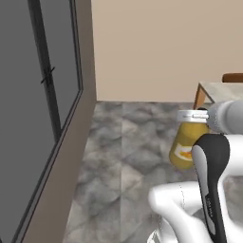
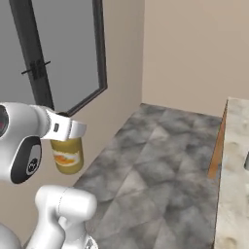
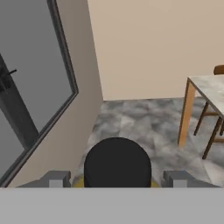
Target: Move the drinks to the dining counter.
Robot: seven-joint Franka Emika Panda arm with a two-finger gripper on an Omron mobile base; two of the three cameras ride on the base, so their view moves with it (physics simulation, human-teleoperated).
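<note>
The tool (image 3: pixel 116 179) gripped the orange-juice bottle (image 1: pixel 186 144) near its black cap (image 3: pixel 117 162), one finger (image 3: pixel 55 178) on either side, and held it upright in the air above the grey marble floor (image 1: pixel 128 156). Off to the right stood the tabletop (image 3: pixel 212 87) on wooden legs (image 3: pixel 186 113), well apart from the bottle. To the left, a dark-framed window met a beige wall (image 1: pixel 161 47).

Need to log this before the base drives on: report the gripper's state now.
Gripper: shut on the juice bottle, jaws either side of its black cap, carried above the floor.
</note>
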